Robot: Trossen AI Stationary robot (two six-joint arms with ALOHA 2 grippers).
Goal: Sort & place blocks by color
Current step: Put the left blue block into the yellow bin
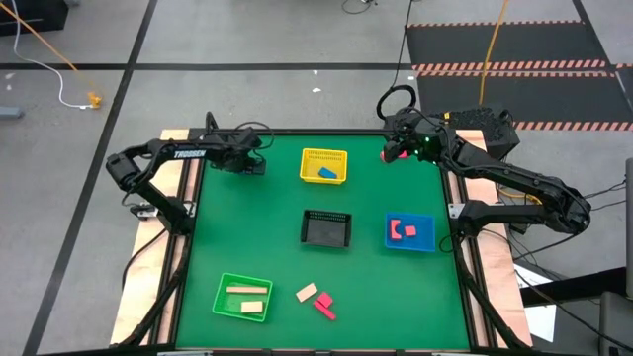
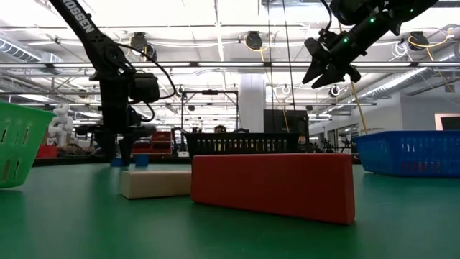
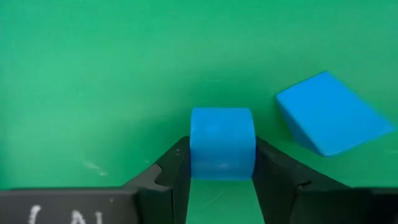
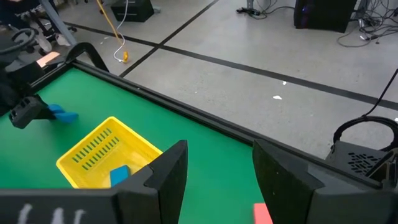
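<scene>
My left gripper is low over the table's far left part, shut on a small blue block. A second blue block, wedge-like, lies on the green mat just beside it. My right gripper hangs high over the far right corner, open and empty; it also shows in the low view. A red block lies on the mat below it. A tan block and pink-red blocks lie loose near the front edge. My left gripper pinches the blue block by two opposite sides between its two fingers. The fingers come from above, pointing down. The block sits upright between them at table height; whether it is lifted clear I cannot tell.
A yellow basket with a blue block stands at the far middle. A black basket stands in the centre. A blue basket with red blocks stands at the right. A green basket with tan blocks stands at the front left.
</scene>
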